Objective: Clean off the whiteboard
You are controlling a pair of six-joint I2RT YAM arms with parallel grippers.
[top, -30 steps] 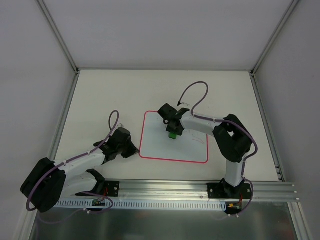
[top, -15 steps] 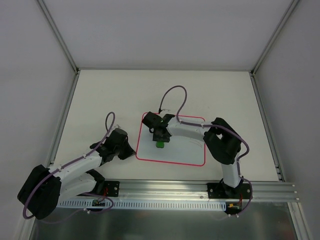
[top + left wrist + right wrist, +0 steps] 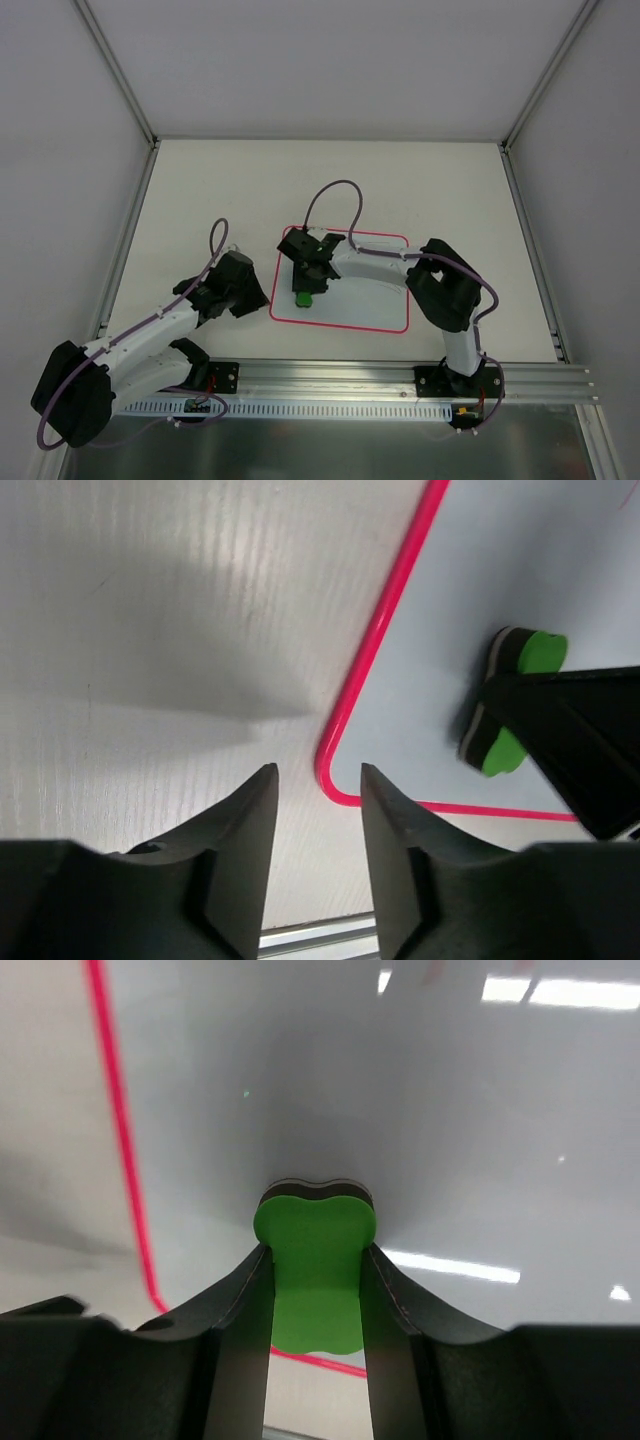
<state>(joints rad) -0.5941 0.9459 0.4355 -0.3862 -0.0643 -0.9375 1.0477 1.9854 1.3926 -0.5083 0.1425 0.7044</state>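
The whiteboard (image 3: 360,300) lies flat on the table, white with a red-pink border; I see faint scribbles on it. My right gripper (image 3: 305,290) is shut on a green eraser (image 3: 303,297) with a dark felt underside, pressed on the board's near-left part. In the right wrist view the eraser (image 3: 314,1280) sits between my fingers, the border (image 3: 118,1120) to its left. My left gripper (image 3: 252,297) is open and empty, just left of the board's near-left corner. In the left wrist view that corner (image 3: 335,780) lies ahead of my fingertips and the eraser (image 3: 510,705) shows at right.
The cream table (image 3: 200,200) is walled on three sides. An aluminium rail (image 3: 340,380) with the arm bases runs along the near edge.
My right gripper has dragged the eraser left and toward me across the board. The board has slid a little left. My left gripper has edged slightly left and up beside the board's left edge.
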